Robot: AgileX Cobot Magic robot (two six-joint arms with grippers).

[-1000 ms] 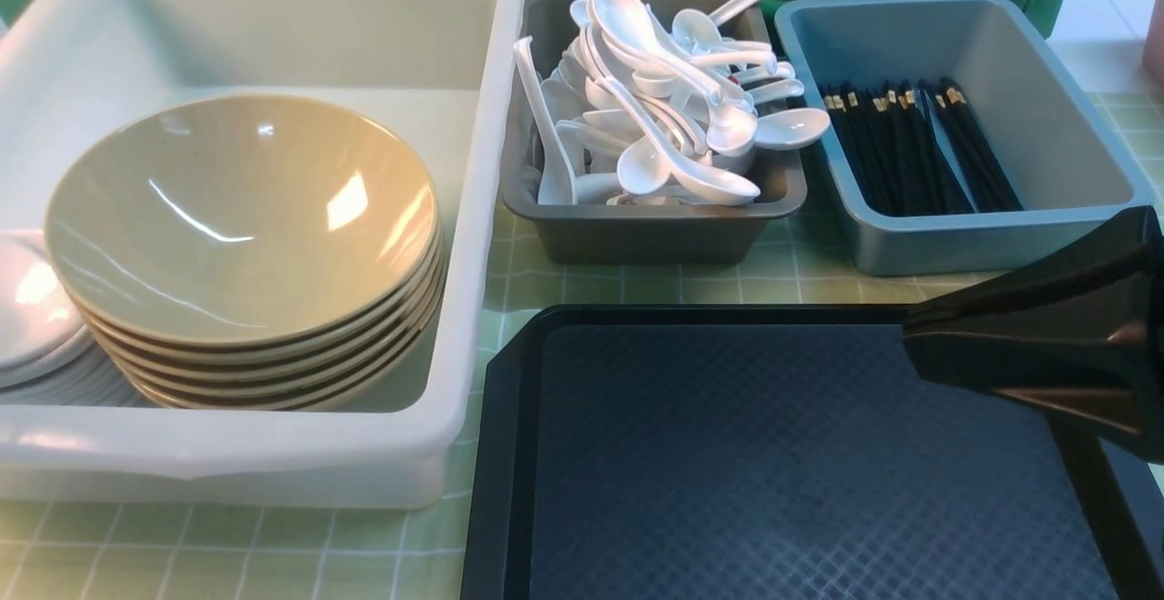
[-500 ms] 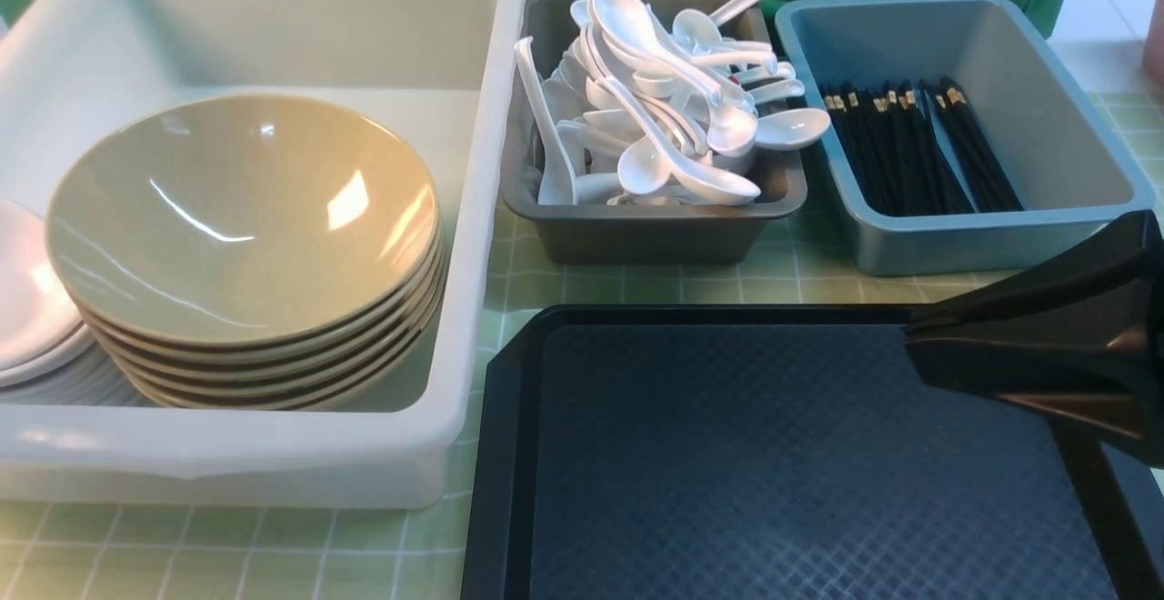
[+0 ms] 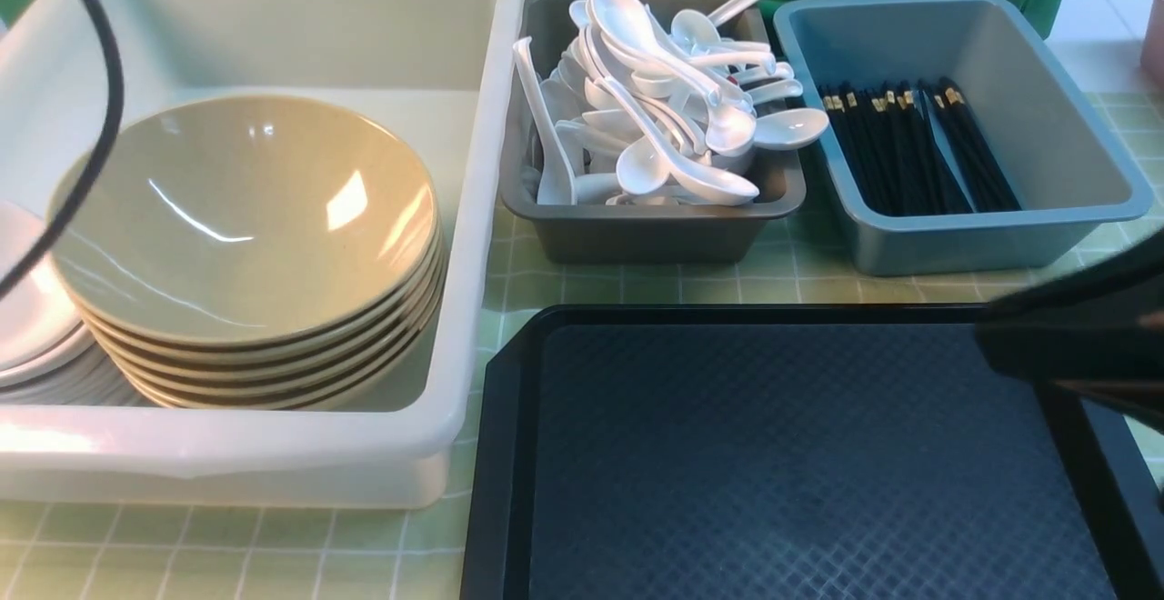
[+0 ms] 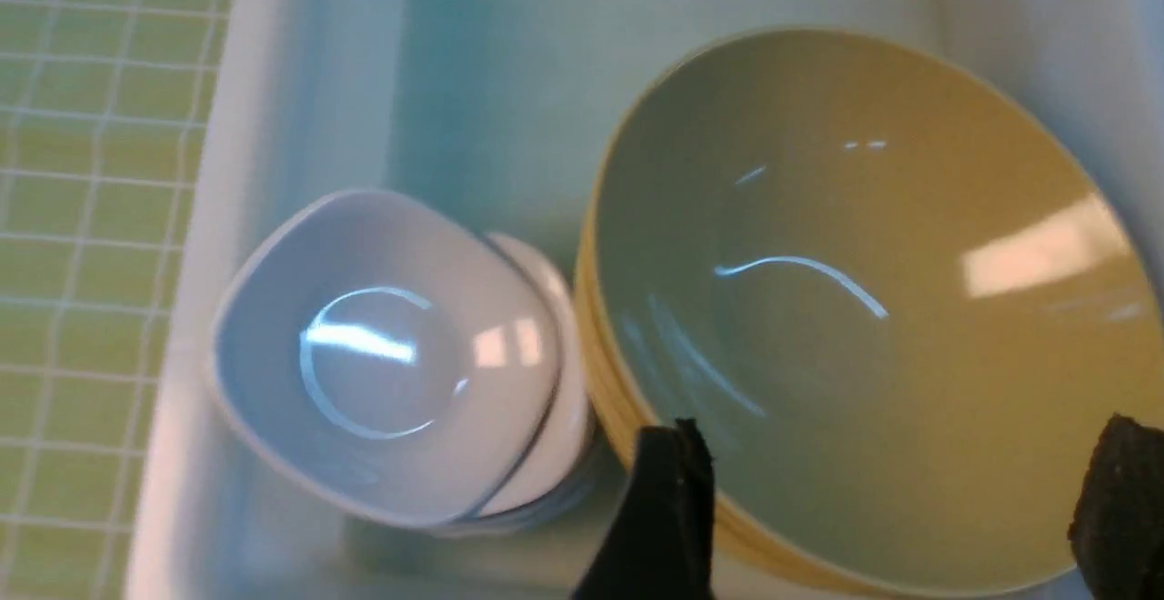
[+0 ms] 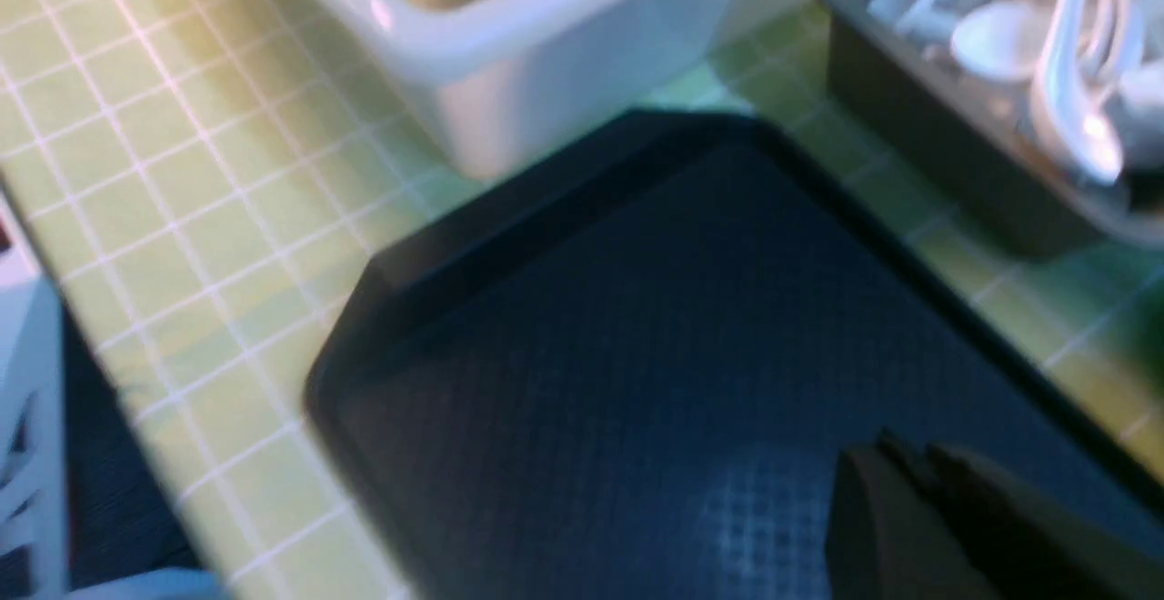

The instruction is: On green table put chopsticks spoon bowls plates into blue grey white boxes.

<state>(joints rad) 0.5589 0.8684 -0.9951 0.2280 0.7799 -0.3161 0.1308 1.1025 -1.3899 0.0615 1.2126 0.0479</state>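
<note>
At the white box's [image 3: 273,455] left edge, plates [image 3: 36,327] cut off, half-hidden behind bowls [image 3: 241,218].

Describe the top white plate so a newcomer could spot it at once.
Start at the big translucent white box on the robot's left. Inside stands a stack of wide olive-tan bowls; tucked between that stack and the box's left wall is a lower pile of white plates. The top plate is small, glossy and rounded-square, unlike the round tan bowls.
</note>
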